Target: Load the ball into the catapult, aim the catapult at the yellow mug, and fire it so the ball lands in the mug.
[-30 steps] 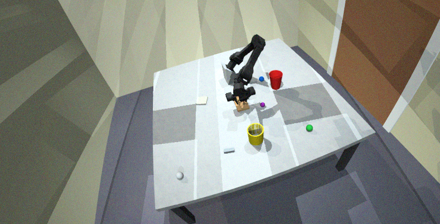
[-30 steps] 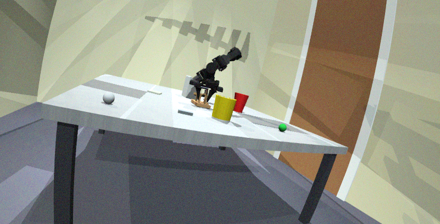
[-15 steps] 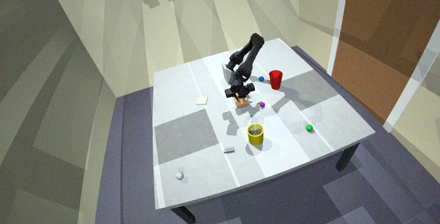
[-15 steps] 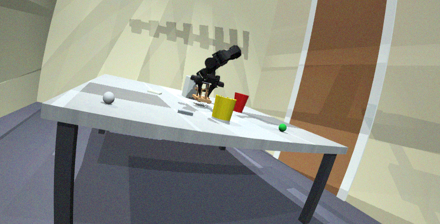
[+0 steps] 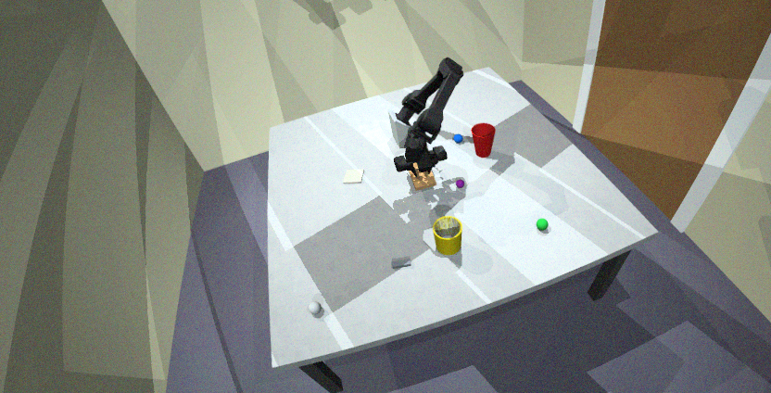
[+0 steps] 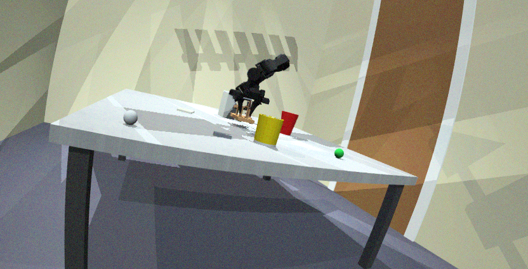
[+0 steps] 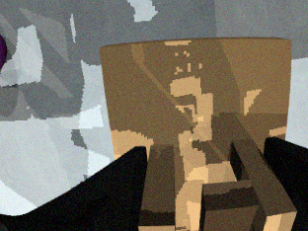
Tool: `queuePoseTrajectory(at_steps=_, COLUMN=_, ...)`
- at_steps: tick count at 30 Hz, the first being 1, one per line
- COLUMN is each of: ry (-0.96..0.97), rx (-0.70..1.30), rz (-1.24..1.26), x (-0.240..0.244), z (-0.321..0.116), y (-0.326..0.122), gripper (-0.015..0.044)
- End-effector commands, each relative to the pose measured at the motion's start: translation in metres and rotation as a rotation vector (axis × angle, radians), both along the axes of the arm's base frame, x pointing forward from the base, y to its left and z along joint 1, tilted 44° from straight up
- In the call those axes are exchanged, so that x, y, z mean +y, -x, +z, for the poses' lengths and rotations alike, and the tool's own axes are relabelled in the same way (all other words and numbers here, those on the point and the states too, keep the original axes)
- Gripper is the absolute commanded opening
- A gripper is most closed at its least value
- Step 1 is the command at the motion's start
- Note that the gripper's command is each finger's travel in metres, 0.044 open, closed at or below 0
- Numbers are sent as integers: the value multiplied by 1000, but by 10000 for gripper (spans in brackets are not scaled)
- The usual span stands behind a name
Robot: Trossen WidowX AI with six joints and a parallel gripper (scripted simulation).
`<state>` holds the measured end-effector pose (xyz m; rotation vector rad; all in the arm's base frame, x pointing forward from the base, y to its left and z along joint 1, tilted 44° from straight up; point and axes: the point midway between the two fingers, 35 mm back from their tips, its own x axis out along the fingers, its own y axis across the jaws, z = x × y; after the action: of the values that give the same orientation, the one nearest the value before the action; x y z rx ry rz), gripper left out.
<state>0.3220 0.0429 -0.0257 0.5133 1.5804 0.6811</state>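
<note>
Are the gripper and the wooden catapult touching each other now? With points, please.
Touching. The wrist view shows the gripper's (image 5: 423, 171) (image 6: 246, 114) (image 7: 206, 148) black fingers closed against both sides of the catapult's (image 5: 423, 181) (image 6: 242, 118) (image 7: 163, 94) upright frame.

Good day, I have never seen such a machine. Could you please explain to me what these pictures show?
The black machine is a robot arm with six joints, ending in a gripper, a hand with two fingers. The gripper is closed on a small wooden catapult.

The top picture looks down on the table, the exterior picture looks from the side, and the wrist picture looks along the fingers.

On the white table stand a yellow mug and a red tapered cup. Blue, purple, green and pale grey balls lie around them.
</note>
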Motion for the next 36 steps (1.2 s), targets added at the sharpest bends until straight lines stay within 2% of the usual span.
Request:
queuePoseTrajectory(at_steps=1, ry=-3, rx=-1, rz=-12, x=2, z=-3, y=0, gripper=0)
queuePoseTrajectory(at_steps=25, ry=-1, rx=0, rz=-2, x=21, z=-22, y=4, gripper=0)
queuePoseTrajectory(at_steps=36, ry=-1, rx=0, rz=-2, x=21, z=-22, y=4, gripper=289)
